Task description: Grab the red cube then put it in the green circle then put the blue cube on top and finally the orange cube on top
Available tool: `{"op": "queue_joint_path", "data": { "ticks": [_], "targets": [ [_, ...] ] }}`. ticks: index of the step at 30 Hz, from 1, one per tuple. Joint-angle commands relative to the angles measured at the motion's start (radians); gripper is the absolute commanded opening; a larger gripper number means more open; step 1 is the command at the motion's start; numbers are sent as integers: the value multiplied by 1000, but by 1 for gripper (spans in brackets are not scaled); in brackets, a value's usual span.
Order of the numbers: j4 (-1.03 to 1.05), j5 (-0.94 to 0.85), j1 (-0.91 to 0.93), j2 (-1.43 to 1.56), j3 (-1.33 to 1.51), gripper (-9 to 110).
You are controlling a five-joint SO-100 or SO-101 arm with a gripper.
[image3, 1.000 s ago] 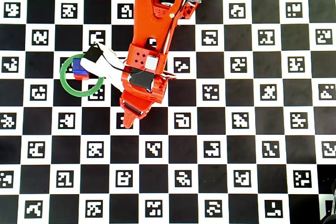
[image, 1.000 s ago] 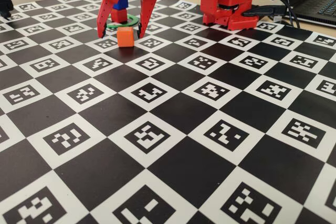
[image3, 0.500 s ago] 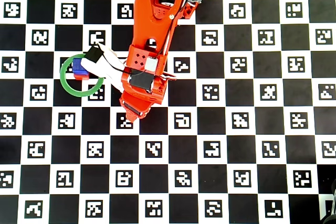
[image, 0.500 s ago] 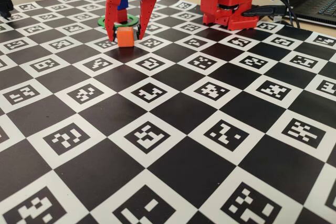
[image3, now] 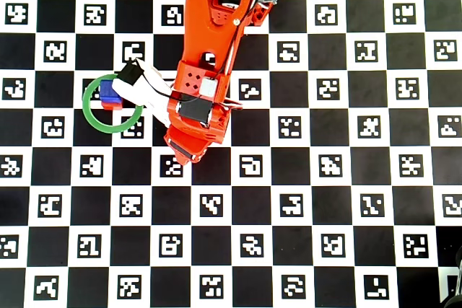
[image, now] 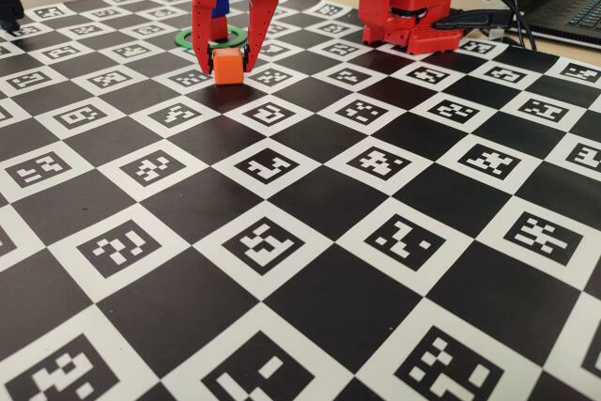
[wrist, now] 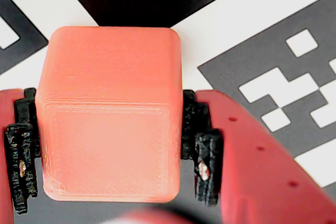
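Overhead view: arm hides orange cube [image: 226, 66] entirely; red cube [image3: 110, 104] only sliver under blue cube [image3: 108, 91]. Fixed view: gripper [image: 226, 65] covers most of stack; green circle [image: 235, 37] partly blocked

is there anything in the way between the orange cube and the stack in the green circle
Nothing visible blocks it. The end effector has its fingers on both sides of the orange cube, which sits just outside the green circle. The blue cube on the stack has a bare top.
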Motion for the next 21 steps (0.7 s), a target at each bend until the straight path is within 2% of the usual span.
{"op": "queue_joint_path", "data": {
  "ticks": [1,12,21],
  "targets": [
    [6,-21,11,64,-8,10],
    [270,-71,63,153,-166,10],
    [413,-278,166,201,-337,9]
  ]
}}
